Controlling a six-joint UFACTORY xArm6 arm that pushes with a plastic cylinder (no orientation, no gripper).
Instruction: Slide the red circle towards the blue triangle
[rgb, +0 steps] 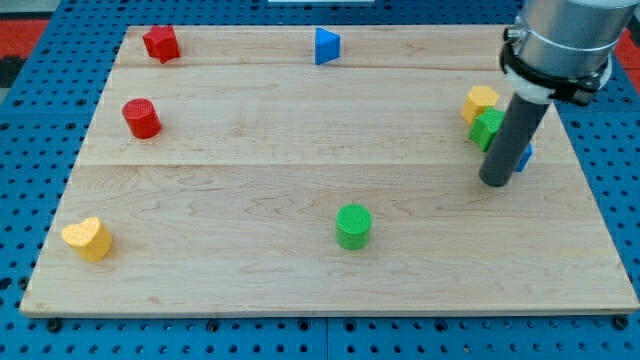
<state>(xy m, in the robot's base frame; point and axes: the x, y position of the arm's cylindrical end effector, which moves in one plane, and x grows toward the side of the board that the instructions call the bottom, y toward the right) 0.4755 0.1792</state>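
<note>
Plainly, no brand, label or writing is showing anywhere that I can read: the board (300, 110) is lying as bare pale wood on a blue pegboard (30, 150) dotted with holes.

My tip (494, 182) is resting on the board at the view's right, just below and beside a tight cluster of blocks there. A yellow block (479, 102) is sitting at the top of that cluster, a green block (487, 128) is touching it from below, and a blue block (524, 156) is peeking out from behind my rod, mostly hidden. I am carrying no claw, only the rod, so nothing is being grasped.

The red circle (141, 118) is standing far off at the view's left, well apart from my tip. The blue triangle (326, 46) is sitting close to the top edge, near the middle. Between those two the wood is lying open, with no block in the way.

A red star-like block (160, 43) is sitting near the top-left corner, above the red circle. A yellow heart (88, 239) is lying near the bottom-left corner. A green circle (353, 226) is standing below the middle, with open board all around it.
</note>
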